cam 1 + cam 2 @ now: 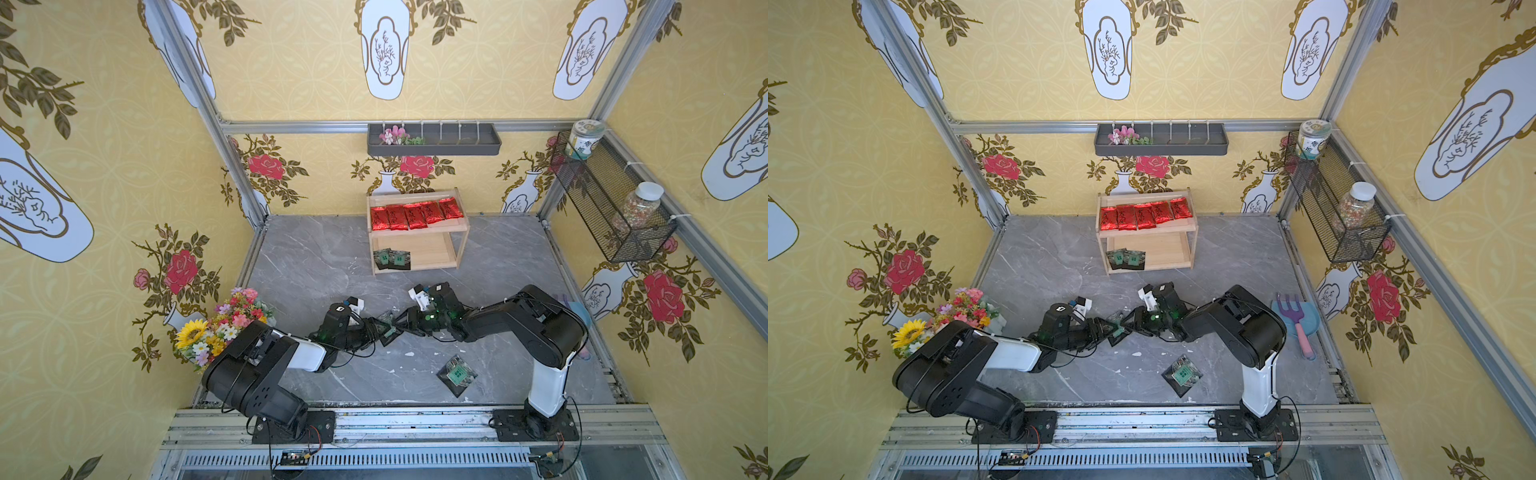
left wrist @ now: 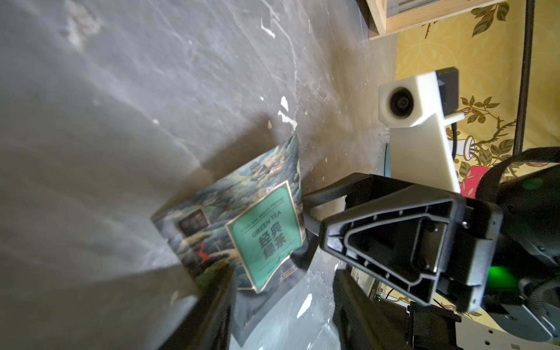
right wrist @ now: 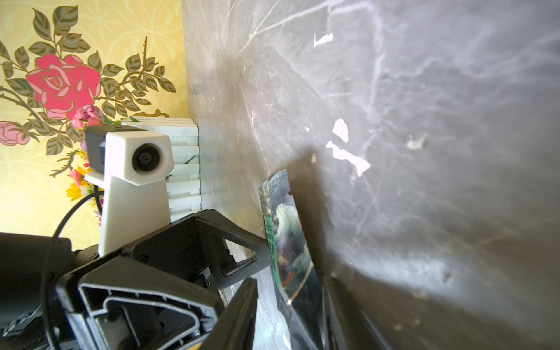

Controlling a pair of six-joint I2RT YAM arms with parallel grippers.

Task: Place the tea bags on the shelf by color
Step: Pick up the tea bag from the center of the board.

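Observation:
A dark tea bag with a green label [image 1: 388, 330] [image 2: 263, 239] stands tilted mid-table between both grippers. My left gripper [image 1: 379, 329] [image 2: 281, 281] is open; the bag leans on one finger, with table showing before the other. My right gripper [image 1: 401, 324] [image 3: 289, 281] faces it, jaws apart around the bag's opposite edge [image 3: 285, 236], with a gap on one side. Another green-label tea bag [image 1: 456, 374] lies flat nearer the front. The wooden shelf [image 1: 440, 255] at the back holds several red tea bags [image 1: 413, 215] on top and two green-label ones [image 1: 390, 258] below.
A flower bouquet [image 1: 224, 324] stands at the left edge. A blue dustpan with a purple rake [image 1: 1293, 320] lies at the right. A grey wall tray [image 1: 434, 141] and a black mesh basket [image 1: 611, 203] with jars hang above.

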